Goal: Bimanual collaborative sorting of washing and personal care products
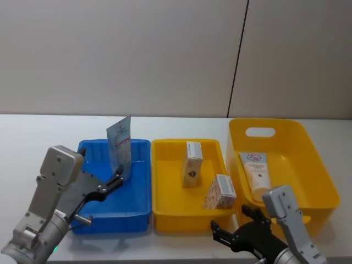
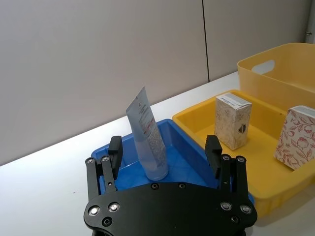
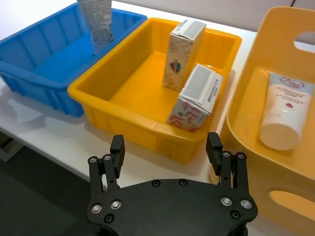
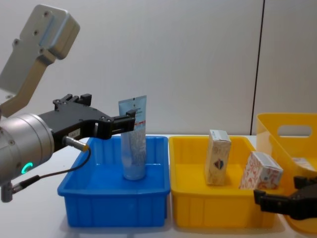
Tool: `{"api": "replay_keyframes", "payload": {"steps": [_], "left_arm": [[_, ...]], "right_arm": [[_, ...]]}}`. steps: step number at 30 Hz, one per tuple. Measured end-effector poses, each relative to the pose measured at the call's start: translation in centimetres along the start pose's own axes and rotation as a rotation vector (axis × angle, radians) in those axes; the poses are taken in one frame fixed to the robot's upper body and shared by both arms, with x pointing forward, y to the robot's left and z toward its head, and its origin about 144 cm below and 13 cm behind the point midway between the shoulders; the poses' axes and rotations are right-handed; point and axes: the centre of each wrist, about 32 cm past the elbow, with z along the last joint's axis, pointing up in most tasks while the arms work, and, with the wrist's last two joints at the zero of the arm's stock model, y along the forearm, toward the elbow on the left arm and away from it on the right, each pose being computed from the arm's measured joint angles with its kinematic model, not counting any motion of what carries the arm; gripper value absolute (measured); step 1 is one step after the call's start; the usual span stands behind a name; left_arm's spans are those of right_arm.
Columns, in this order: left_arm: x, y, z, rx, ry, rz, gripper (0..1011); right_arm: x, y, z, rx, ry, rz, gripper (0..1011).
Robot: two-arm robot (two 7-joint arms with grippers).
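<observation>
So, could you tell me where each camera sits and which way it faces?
Head view: high, looking forward and down on blue tray, yellow tray, yellow basket; left gripper, right gripper at lower corners.
Chest view: lower, looking forward across; left gripper from left, right gripper low right.
Left wrist view: on left arm, facing the standing tube; its open jaws show.
Right wrist view: on right arm, facing cream carton and white carton; its open jaws show.
Both wrist views share that tube and cartons.
</observation>
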Motion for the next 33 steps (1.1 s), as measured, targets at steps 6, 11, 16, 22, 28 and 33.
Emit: {"api": "replay_keyframes", "payload": {"steps": [6, 11, 16, 22, 28, 33], "left_arm": [[0.0, 0.0, 0.0, 0.000, 0.000, 0.000, 1001], [0.0, 0.0, 0.0, 0.000, 0.000, 0.000, 1001], [0.0, 0.0, 0.0, 0.000, 0.000, 0.000, 1001], [0.0, 0.0, 0.0, 0.000, 0.000, 0.000, 1001], [0.0, 0.0, 0.0, 0.000, 0.000, 0.000, 1001], [0.0, 0.0, 0.0, 0.000, 0.000, 0.000, 1001]], "right_arm": [[-0.2, 0.4, -0.3, 0.000, 0.007, -0.037, 1003], [-0.3, 0.7, -0.5, 0.004, 0.008, -0.058, 1003], [-0.5, 1.0, -0.7, 0.012, 0.011, -0.078, 1003], [-0.8, 1.4, -0.9, 0.021, 0.013, -0.096, 1003], [-1.1, 1.6, -1.0, 0.025, 0.013, -0.098, 1003], [-1.4, 1.8, -1.0, 0.024, 0.017, -0.094, 1003]]}}
